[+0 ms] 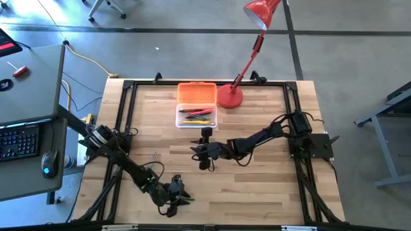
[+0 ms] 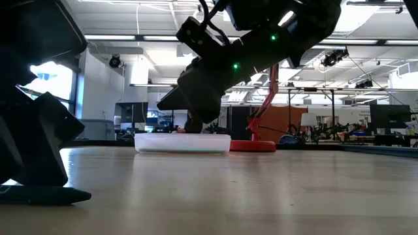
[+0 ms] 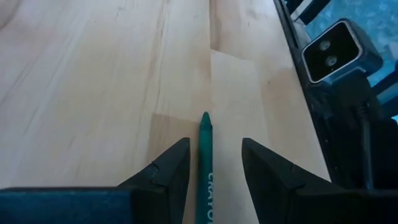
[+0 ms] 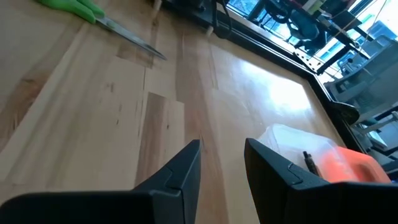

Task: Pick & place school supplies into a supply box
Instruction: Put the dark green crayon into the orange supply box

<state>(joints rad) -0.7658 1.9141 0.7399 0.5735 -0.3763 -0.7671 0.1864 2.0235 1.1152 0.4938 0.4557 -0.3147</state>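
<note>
A green crayon [image 3: 204, 149] lies flat on the wooden table near its front edge. My left gripper [image 3: 214, 143] is low over it and open. One finger stands on each side of the crayon, lined up along its length, and neither touches it. My right gripper [image 4: 222, 144] is open and holds nothing, above the table's middle [image 1: 194, 151]. The supply box [image 1: 196, 106] sits at the far middle with its orange lid [image 1: 196, 93] folded back. Several pens lie in its clear base [image 1: 196, 117]. Green-handled scissors [image 4: 93, 15] lie flat on the table beyond my right gripper.
A red desk lamp stands with its round base [image 1: 230, 96] right beside the supply box, its arm leaning toward the far right. A black frame [image 1: 128, 90] runs around the tabletop. Bare wood lies between the two grippers and to the right of the lamp.
</note>
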